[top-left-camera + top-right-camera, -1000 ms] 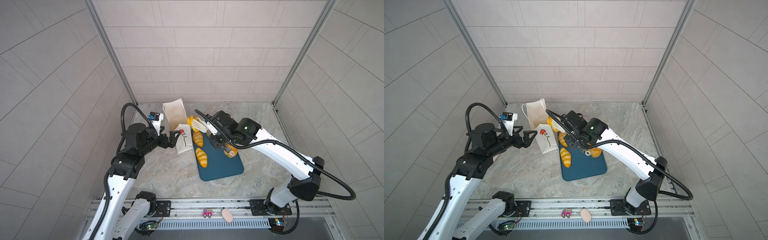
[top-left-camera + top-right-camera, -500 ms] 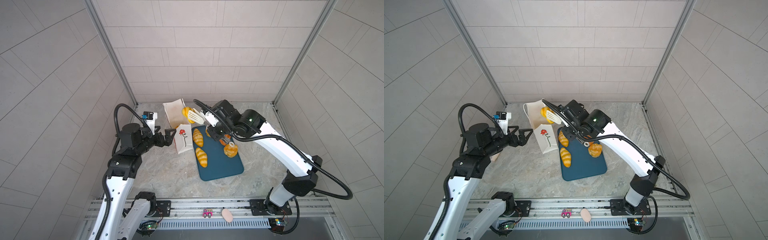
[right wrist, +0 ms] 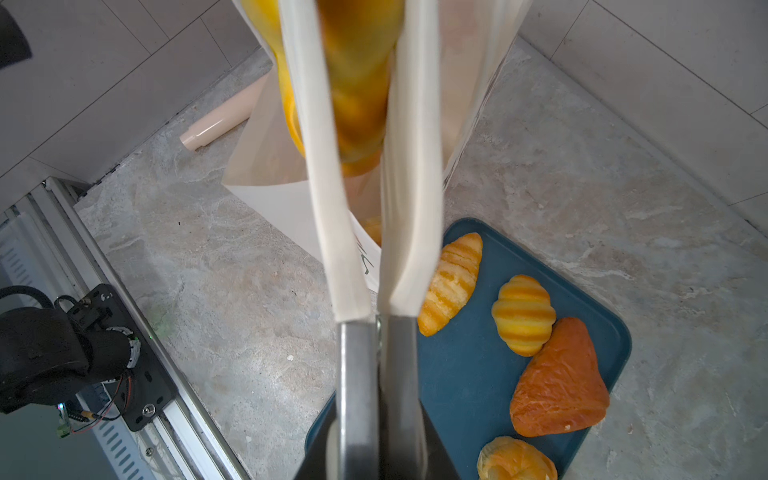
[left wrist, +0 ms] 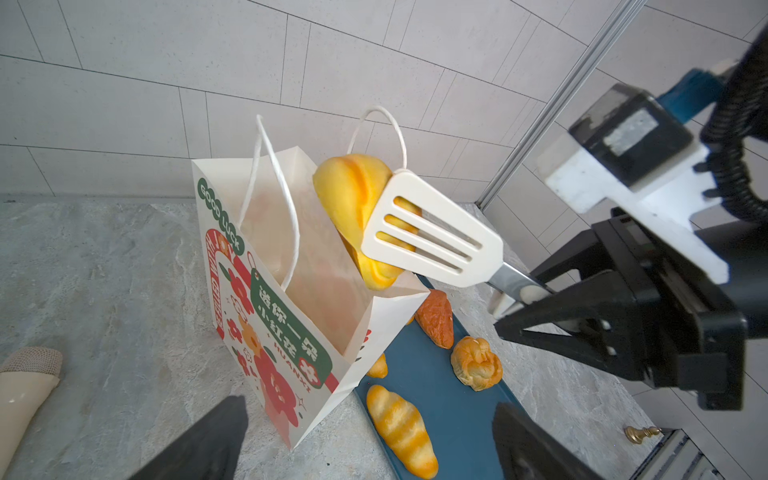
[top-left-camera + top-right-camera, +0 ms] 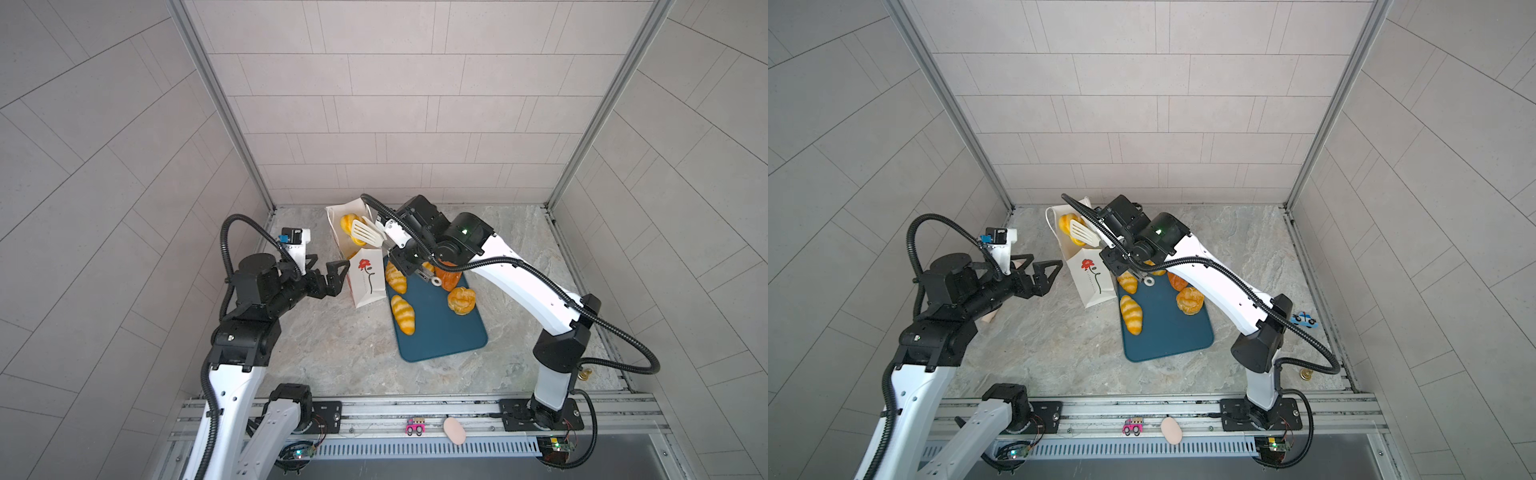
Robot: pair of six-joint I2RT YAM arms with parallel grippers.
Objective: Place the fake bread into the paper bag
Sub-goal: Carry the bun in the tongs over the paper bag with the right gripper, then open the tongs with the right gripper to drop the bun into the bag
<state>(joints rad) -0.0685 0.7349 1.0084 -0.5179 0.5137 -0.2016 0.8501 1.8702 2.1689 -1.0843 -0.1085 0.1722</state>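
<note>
Nearest us, at the bottom edge of both top views, a pink egg-shaped thing [image 5: 454, 431] and a small toy car [image 5: 416, 427] sit on the metal rail. Past them, right of centre, lies a blue tray [image 5: 449, 345] with fake bread on it. A striped croissant [image 5: 403, 314] lies by the tray's left edge and a round knotted roll [image 5: 461, 300] to its right. Higher in the frame we see a second croissant [image 5: 395, 277] and a dark orange-brown loaf [image 5: 449, 279], the loaf partly under the right arm.

The paper bag [image 5: 368, 286] stands upright just left of the tray, its flower face turned toward the bottom of the frame and its mouth open. Left of the bag we find the left gripper [image 5: 1047, 261], its jaws spread wide and holding nothing; whether a fingertip touches the paper we cannot tell. Under that arm a beige microphone-like thing [image 4: 20, 390] lies on the table.

The right gripper [image 4: 521, 297] is clamped on the metal handles of the white slotted tongs [image 4: 432, 241]. The tongs pinch a yellow pastry [image 4: 353, 195] over the bag's open mouth, at the centre of the left wrist view, its lower end about level with the rim.
</note>
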